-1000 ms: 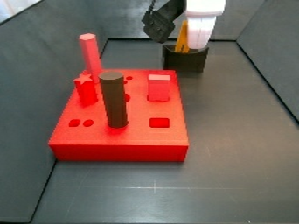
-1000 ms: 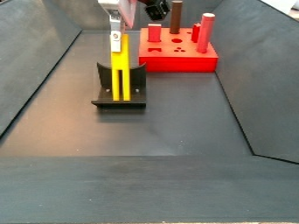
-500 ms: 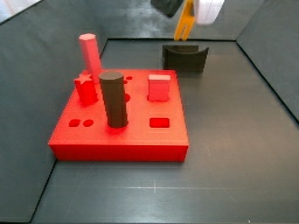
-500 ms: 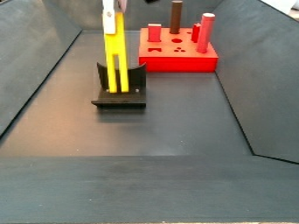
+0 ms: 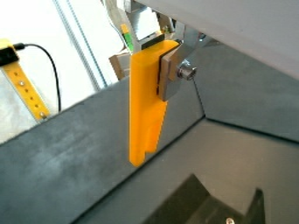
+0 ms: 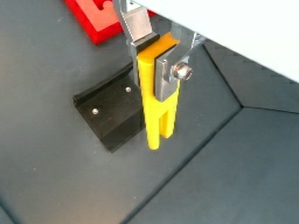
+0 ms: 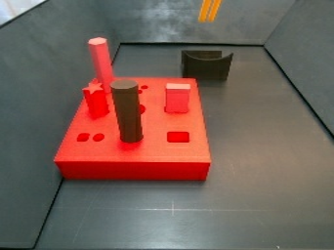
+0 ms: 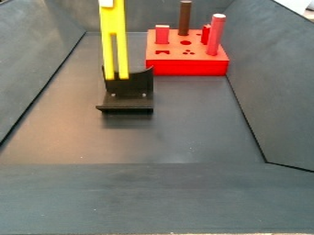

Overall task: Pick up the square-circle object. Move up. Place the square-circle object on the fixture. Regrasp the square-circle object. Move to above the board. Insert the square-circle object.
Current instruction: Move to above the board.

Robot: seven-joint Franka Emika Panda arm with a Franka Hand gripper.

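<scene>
My gripper (image 6: 156,59) is shut on the upper end of the square-circle object (image 6: 158,109), a long slim yellow piece of two joined bars that hangs upright. One silver finger (image 5: 170,70) presses flat on its side. In a side view the yellow piece (image 8: 112,41) floats clear above the dark fixture (image 8: 127,92), its lower tip apart from the notch. Only the piece's lower tip (image 7: 209,10) shows in a side view, above the fixture (image 7: 206,64). The gripper's body is cut off by the frame edge in both side views. The red board (image 7: 131,137) lies apart from the fixture.
A dark cylinder (image 7: 127,112), a tall pink-red hexagonal peg (image 7: 98,59) and a short red block (image 7: 179,96) stand on the board. Sloping dark walls enclose the floor (image 8: 160,138). The fixture (image 6: 111,109) sits below the held piece.
The gripper has risen straight up with the yellow piece, lifting it out of the fixture's notch. The arm has left both side views. Board and fixture have not moved.
</scene>
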